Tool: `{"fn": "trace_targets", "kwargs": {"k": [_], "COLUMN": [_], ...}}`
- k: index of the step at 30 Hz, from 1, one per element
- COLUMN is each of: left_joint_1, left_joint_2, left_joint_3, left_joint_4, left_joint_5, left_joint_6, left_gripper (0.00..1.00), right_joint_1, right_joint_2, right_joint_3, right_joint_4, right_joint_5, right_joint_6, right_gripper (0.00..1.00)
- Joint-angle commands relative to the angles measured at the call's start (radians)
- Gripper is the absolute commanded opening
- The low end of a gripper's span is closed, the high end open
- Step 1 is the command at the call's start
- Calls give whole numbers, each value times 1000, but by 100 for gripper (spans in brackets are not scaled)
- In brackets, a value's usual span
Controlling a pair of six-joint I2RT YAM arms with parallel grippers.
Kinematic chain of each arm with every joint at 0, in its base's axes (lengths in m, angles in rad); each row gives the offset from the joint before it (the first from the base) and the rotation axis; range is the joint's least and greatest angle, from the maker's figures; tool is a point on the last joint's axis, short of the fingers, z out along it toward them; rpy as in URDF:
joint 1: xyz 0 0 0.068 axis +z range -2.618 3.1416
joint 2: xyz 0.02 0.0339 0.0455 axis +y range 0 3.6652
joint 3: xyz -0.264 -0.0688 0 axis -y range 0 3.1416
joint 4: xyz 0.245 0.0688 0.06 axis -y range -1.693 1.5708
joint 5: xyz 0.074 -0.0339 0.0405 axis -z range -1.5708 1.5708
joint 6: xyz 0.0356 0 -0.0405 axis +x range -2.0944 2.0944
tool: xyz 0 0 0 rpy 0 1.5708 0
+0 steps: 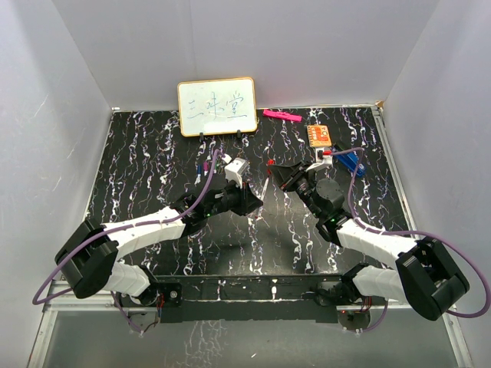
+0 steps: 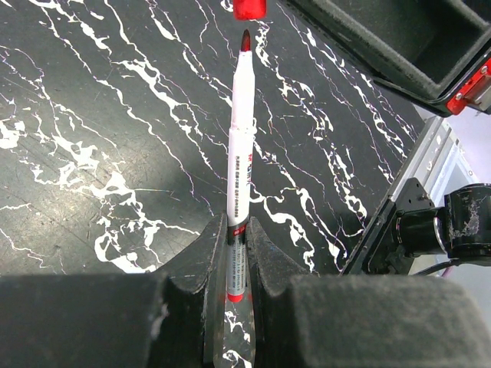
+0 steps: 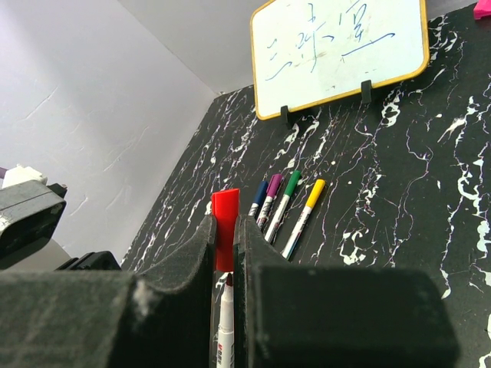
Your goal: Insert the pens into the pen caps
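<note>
My left gripper (image 2: pixel 236 230) is shut on the rear end of a white pen (image 2: pixel 240 146). Its bare red tip points straight at a red pen cap (image 2: pixel 249 8), with a small gap between them. My right gripper (image 3: pixel 225 222) is shut on that red cap (image 3: pixel 224 222), and the pen's tip (image 3: pixel 228 285) sits just below the cap's mouth, between the fingers. In the top view both grippers meet above mid-table, left (image 1: pixel 253 201) and right (image 1: pixel 279 173). Several capped pens (image 3: pixel 282 203), blue, purple, green and yellow, lie side by side on the table.
A small whiteboard (image 1: pixel 217 106) stands at the back. A pink bar (image 1: pixel 281 116), an orange card (image 1: pixel 319 136) and a blue clip-like object (image 1: pixel 350 159) lie at the back right. The capped pens (image 1: pixel 203 167) lie left of the grippers. White walls close in both sides.
</note>
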Motion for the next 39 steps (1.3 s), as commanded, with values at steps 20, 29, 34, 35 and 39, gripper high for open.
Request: {"fn": "trace_targets", "kwargs": {"k": [20,29,34,35,39], "left_joint_1": [-5,-5,-4,-4,-5], "left_joint_2": [-19,-19,-34,-39,-45], "left_joint_3": [27,31,28,29,48], "left_joint_4": [53,92,134,144,159], "left_joint_5": [-46,-73,-115,-125,-130], "left_joint_6": [-7,-23,-58,-62,-61], "left_gripper": [0,0,0,0,0], "right_joint_1": [25,31,33,33,34], "right_joint_2": [1,2,6,7,10], "right_joint_3": [14,4,-2,-3,-5], "right_joint_4": [71,71,71,73,73], "right_joint_5": [-9,-5,-4,-5,-7], "right_joint_6": [3,6,7,8,8], "right_gripper": [0,0,0,0,0]}}
